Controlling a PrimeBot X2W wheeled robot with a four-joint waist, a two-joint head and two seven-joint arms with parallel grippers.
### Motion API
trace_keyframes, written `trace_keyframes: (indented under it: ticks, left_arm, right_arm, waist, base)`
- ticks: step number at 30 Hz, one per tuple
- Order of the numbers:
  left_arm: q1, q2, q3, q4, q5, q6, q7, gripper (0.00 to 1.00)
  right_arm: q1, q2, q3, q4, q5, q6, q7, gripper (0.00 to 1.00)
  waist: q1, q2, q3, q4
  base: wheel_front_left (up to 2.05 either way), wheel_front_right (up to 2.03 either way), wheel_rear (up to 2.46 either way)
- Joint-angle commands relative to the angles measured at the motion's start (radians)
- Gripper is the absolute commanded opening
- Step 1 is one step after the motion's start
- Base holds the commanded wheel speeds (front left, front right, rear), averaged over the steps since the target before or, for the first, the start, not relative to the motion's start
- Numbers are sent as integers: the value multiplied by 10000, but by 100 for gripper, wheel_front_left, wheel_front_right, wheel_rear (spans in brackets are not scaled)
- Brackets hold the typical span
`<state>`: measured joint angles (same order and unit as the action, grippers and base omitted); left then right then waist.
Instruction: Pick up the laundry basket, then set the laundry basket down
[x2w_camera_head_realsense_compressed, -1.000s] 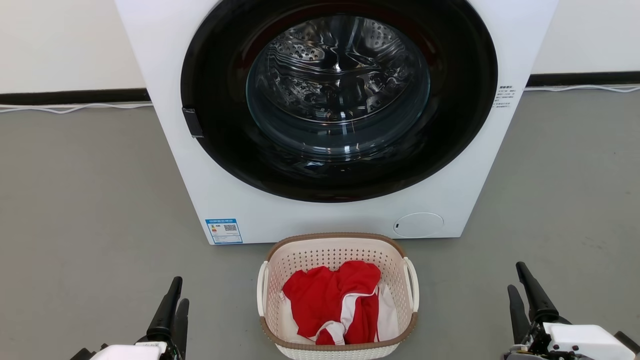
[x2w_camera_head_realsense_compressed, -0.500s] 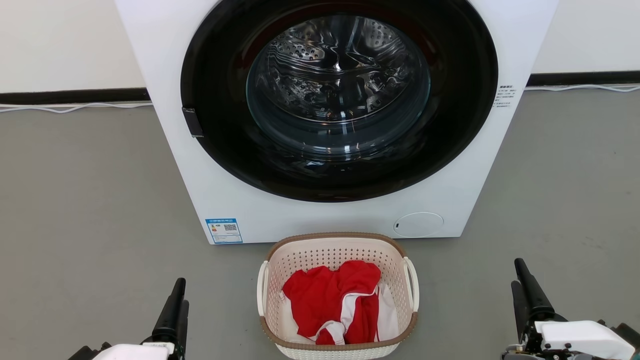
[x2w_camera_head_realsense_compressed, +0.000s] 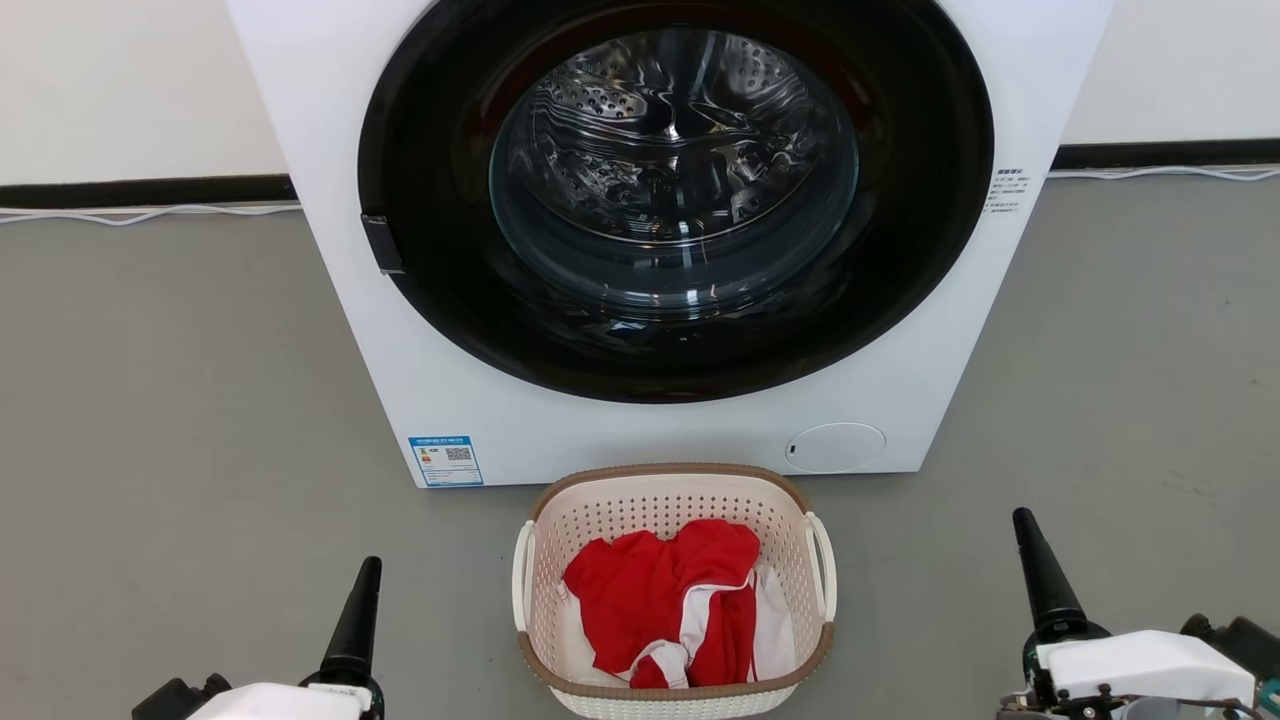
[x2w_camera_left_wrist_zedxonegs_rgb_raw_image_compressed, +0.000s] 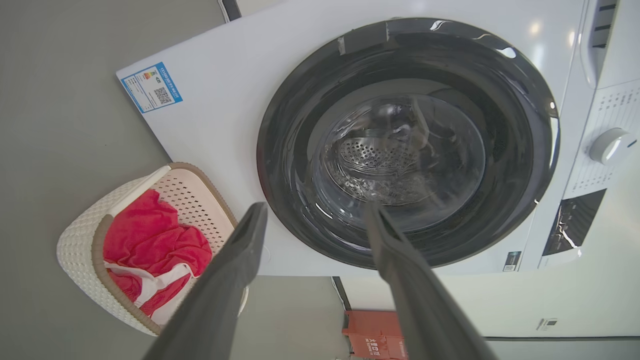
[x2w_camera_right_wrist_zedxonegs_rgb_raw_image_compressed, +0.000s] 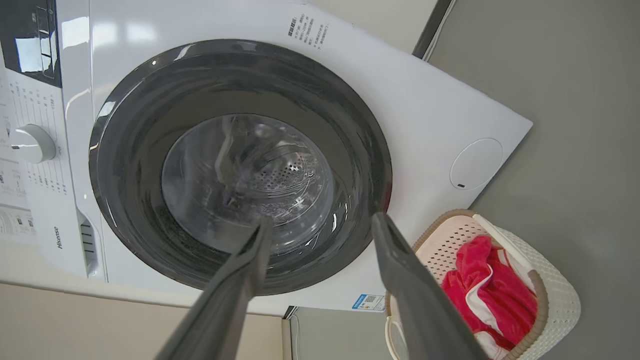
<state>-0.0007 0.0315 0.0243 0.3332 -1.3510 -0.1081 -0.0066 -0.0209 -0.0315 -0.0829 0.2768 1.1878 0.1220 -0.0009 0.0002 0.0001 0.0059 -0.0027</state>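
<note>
The laundry basket (x2w_camera_head_realsense_compressed: 660, 507), cream with a brown rim and white side handles, stands on the grey floor right in front of the washing machine. Red and white clothes (x2w_camera_head_realsense_compressed: 650, 595) lie inside it. My left gripper (x2w_camera_head_realsense_compressed: 371, 565) is raised at the left of the basket and well apart from it. My right gripper (x2w_camera_head_realsense_compressed: 1023, 517) is raised at the right, also apart. In the wrist views the left gripper (x2w_camera_left_wrist_zedxonegs_rgb_raw_image_compressed: 316, 207) and right gripper (x2w_camera_right_wrist_zedxonegs_rgb_raw_image_compressed: 322, 220) are open and empty, pointing at the machine's door. The basket (x2w_camera_left_wrist_zedxonegs_rgb_raw_image_compressed: 82, 235) (x2w_camera_right_wrist_zedxonegs_rgb_raw_image_compressed: 557, 282) sits off to the side of each.
The white washing machine (x2w_camera_head_realsense_compressed: 400, 400) with its closed dark round door (x2w_camera_head_realsense_compressed: 675, 190) stands just behind the basket. White cables (x2w_camera_head_realsense_compressed: 150, 214) run along the wall base. A red box (x2w_camera_left_wrist_zedxonegs_rgb_raw_image_compressed: 372, 337) sits beside the machine. Bare grey floor (x2w_camera_head_realsense_compressed: 180, 450) lies on both sides of the basket.
Both wrists have rolled, so each gripper's two fingers now line up as one in the head view. The basket has not moved.
</note>
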Motion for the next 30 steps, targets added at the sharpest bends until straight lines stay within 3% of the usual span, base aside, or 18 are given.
trace_keyframes:
  ticks: [1,30]
  left_arm:
    - [-270,75,44,-269,249,52,-96,100]
    - [-202,112,-115,-474,4238,346,-917,100]
  right_arm:
    - [-303,-153,153,-293,-363,35,-152,100]
    - [-656,-523,811,-87,-4476,52,-973,100]
  waist:
    - [-2,-1,3,-2]
    - [-2,-1,-10,-14]
  base:
    - [0,0,0]
    - [0,0,0]
